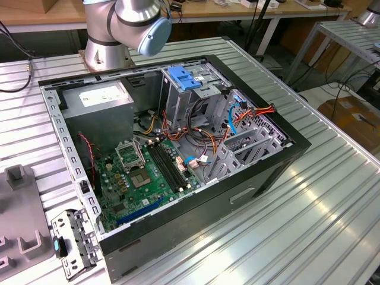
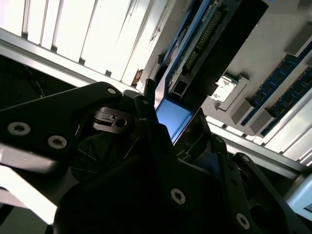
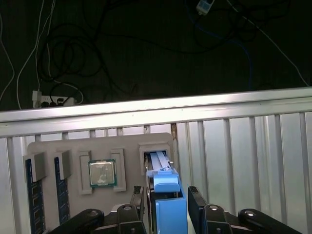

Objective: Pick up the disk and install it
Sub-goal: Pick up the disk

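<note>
End effector [image 3: 167,197]: closed narrow on the disk [image 3: 170,209], fingers [image 3: 139,195] pressed to its blue frame.
Disk: held on edge at a slot of the grey tray [image 3: 73,146], close by the counter [image 3: 234,161] edge; whether it has been lifted clear cannot be told.
Neighbours: processor chip [image 3: 102,173] seated in the same tray.
Risk: if the disk is tilted, the slot wall could be snagged and the tray dragged; a slip is possible on smooth plastic.
</note>
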`<act>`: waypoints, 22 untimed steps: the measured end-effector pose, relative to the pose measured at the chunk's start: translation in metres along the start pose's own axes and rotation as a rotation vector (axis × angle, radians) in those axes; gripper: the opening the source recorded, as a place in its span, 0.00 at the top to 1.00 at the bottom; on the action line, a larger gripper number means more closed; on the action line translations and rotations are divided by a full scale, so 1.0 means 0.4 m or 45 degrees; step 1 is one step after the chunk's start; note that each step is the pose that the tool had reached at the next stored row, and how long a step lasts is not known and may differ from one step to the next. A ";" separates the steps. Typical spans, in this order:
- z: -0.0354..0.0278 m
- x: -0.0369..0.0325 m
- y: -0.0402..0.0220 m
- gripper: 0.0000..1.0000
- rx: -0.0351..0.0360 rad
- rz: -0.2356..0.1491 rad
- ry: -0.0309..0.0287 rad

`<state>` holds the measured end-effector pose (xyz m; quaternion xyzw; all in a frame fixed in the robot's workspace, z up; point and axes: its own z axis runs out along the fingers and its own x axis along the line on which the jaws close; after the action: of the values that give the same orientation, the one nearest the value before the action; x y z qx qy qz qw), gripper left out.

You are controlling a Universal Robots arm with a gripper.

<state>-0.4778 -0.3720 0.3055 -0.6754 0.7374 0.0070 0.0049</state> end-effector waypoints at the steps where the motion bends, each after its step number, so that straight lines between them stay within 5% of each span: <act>1: 0.001 0.001 0.001 0.51 0.0001 0.000 -0.0001; 4: 0.002 0.001 0.001 0.53 -0.0001 0.000 0.0001; 6: 0.003 0.001 0.001 0.63 0.0000 0.000 0.0001; 22: 0.013 0.002 0.001 0.63 -0.0007 -0.001 0.0004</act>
<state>-0.4782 -0.3725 0.3001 -0.6757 0.7372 0.0070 0.0046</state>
